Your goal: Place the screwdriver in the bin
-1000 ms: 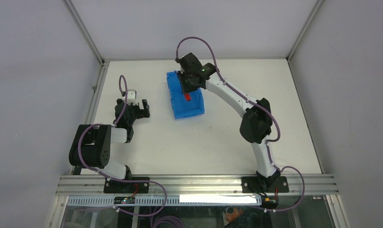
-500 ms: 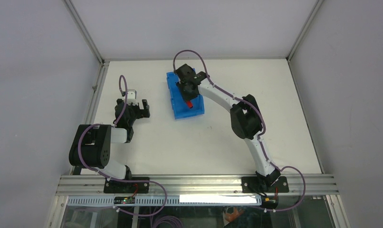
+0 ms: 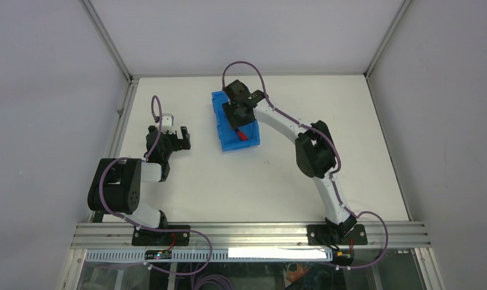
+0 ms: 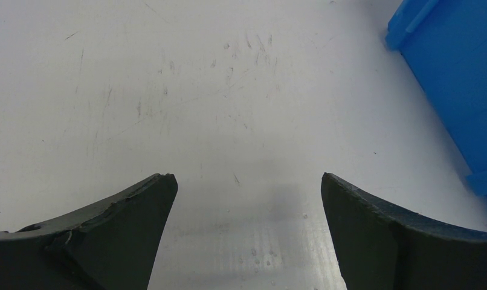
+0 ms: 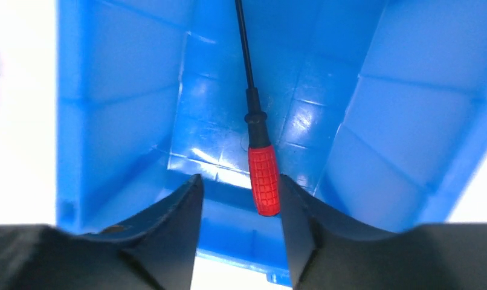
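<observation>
The blue bin [image 3: 220, 118] stands on the table at the back centre. The screwdriver [image 3: 242, 134] is inside it: in the right wrist view its red handle [image 5: 263, 178] is low in the bin and the black shaft points away along the floor. My right gripper [image 3: 237, 121] hangs over the bin [image 5: 126, 109]. Its jaws [image 5: 241, 187] are open, wider than the handle, and the handle lies free below the fingers. My left gripper [image 3: 182, 138] is open and empty over bare table [image 4: 247, 187], left of the bin [image 4: 452, 66].
The white table has metal rails along its left and near edges and grey walls around it. The right arm's elbow [image 3: 313, 154] stands to the right of the bin.
The right arm has dropped lower over the bin. The red handle has moved toward the bin's near end. The left arm has not moved.
</observation>
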### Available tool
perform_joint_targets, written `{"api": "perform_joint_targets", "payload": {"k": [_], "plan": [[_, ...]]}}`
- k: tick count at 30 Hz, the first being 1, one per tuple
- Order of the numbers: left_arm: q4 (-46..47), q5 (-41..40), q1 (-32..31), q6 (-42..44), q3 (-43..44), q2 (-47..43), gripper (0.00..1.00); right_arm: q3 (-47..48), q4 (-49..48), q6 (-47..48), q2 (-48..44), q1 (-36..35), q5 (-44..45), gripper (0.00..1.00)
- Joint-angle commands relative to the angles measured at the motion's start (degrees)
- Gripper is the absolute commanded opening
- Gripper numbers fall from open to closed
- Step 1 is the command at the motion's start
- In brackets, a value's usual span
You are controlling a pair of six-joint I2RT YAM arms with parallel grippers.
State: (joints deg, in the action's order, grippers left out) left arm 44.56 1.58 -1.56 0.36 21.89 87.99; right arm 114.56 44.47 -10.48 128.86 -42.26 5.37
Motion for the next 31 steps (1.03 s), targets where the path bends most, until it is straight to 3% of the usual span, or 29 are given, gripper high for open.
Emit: {"api": "perform_joint_targets", "payload": {"k": [1,2,4,5,11,22,31], "plan": [[1.6,0.3,-0.5,-1.2,0.0,-1.6,0.99,5.9,-0.4,-3.3,-9.6,0.0,0.0,0.58],[1.6,0.3,-0.5,-1.2,0.0,-1.6,0.99,6.0,-0.1,-3.6,-10.7,0.0,0.1,0.67],[1.6,0.3,-0.5,-1.2,0.0,-1.7,0.99,5.8,0.7,-3.8,-13.0,0.5,1.5,0.97],[1.6,0.3,-0.5,-1.2,0.0,-1.7,0.99,5.5,1.7,-4.0,-14.1,1.0,2.7,0.99],[1.6,0.3,-0.5,-1.2,0.0,-1.6,0.99,-3.3,3.9,-3.6,-23.0,8.9,4.6,0.99],[1.6,0.3,-0.5,-1.1,0.0,-1.6,0.99,-26.3,1.4,1.8,-40.6,33.5,6.5,0.99],[1.6,0.3,-0.5,-1.2,0.0,-1.6,0.99,-39.5,-9.7,2.4,-46.8,37.3,5.4,0.99]]}}
